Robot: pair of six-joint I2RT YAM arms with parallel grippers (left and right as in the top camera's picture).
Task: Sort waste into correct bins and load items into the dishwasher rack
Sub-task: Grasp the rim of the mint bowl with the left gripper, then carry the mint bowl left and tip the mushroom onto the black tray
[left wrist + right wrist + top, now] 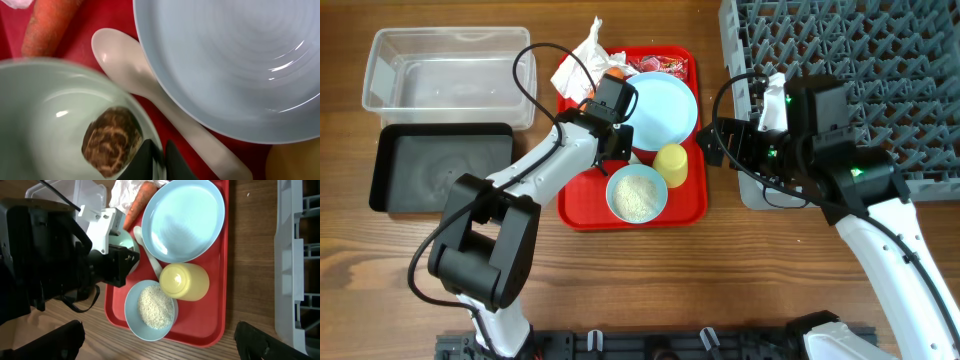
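Left hand (159, 152) clamps the rim of the mint bowl (45, 115); right hand (160, 339) hovers wide open

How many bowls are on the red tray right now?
2. A mint bowl holding a brown lump, its rim pinched by the left gripper, sits beside the spoon; a blue bowl of rice sits at the red tray's near edge. The arm may hide others.

The overhead camera looks straight down on the whole worktop (740, 260), the left wrist camera sits very close above the pale mint bowl (45, 125), white spoon (150, 90) and pale blue plate (225, 60), and the right wrist camera looks down from higher on the red tray (220, 305), sharing those three.
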